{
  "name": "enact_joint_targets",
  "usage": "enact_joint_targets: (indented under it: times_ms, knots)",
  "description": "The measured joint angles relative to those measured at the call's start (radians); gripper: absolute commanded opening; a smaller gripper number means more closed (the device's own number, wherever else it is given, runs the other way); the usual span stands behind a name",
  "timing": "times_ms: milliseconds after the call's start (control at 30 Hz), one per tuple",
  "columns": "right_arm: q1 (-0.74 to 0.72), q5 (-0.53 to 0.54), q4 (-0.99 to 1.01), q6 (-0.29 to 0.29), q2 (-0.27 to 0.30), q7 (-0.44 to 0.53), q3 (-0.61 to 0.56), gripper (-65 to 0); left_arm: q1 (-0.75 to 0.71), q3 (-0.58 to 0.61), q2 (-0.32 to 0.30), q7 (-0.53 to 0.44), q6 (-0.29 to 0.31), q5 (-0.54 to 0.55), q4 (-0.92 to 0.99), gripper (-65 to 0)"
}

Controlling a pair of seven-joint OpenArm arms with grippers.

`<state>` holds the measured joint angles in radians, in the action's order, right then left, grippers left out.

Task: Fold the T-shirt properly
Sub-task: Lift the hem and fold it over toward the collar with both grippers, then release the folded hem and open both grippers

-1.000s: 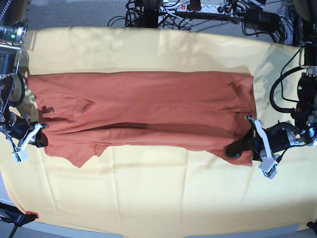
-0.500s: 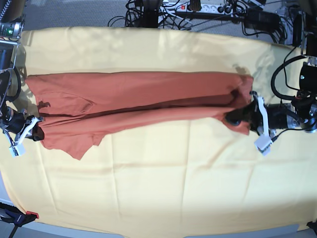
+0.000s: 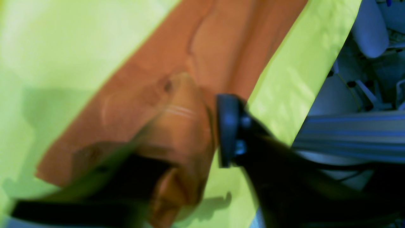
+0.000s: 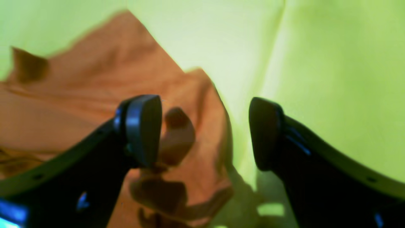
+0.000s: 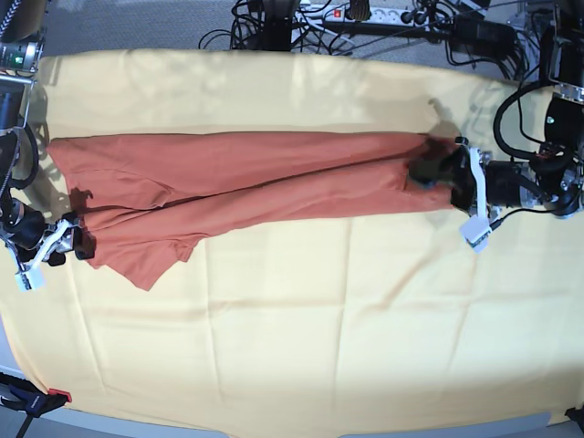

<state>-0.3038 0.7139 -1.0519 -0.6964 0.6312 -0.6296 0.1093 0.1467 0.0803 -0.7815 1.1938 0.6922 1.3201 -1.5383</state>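
If the left gripper [image 5: 444, 173] pulls away with cloth snagged on a finger, the fold could drag open — that is the worry. Its jaws look partly apart around a bunched end of the T-shirt [image 5: 246, 187], but the blur hides whether they pinch it. The right gripper [image 4: 205, 133] stands wide, holding nothing. The rust-orange shirt lies long and narrow across the yellow cloth [image 5: 301, 338], wrinkled, one sleeve poking out.
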Motion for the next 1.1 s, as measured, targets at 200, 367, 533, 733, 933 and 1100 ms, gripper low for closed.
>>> enact_joint_targets:
  times_ms: [200, 367, 533, 733, 933, 1100]
  knots:
    - [-0.007, 0.029, -0.062, 0.000, -0.011, -0.003, 0.000, -20.1, -0.027, 0.000, 0.000, -0.053, 0.000, -0.137, 0.001, -35.7]
    - [-0.001, -0.018, -0.062, 0.000, -0.099, -0.018, 0.000, -20.2, -0.035, 0.000, 0.000, -0.179, 0.000, -0.248, 0.001, -35.7]
    - [0.002, -0.162, -0.062, 0.033, -0.175, 0.053, 0.000, -20.2, -0.035, 0.000, 0.000, -0.188, 0.000, -0.259, 0.001, -35.7]
    - [0.002, -0.288, -0.061, 0.144, -0.225, 0.112, 0.003, -20.2, -0.035, 0.000, 0.000, -0.188, 0.000, -0.266, 0.001, -35.7]
    - [-0.004, -0.328, -0.032, 0.173, -0.270, 0.130, 0.004, -25.4, -0.035, 0.000, 0.000, -0.188, 0.000, -0.266, 0.001, -35.7]
    - [-0.002, -0.308, -0.027, 0.143, -0.282, 0.128, 0.004, -40.1, -0.035, 0.000, 0.000, -0.188, 0.000, -0.266, 0.001, -35.7]
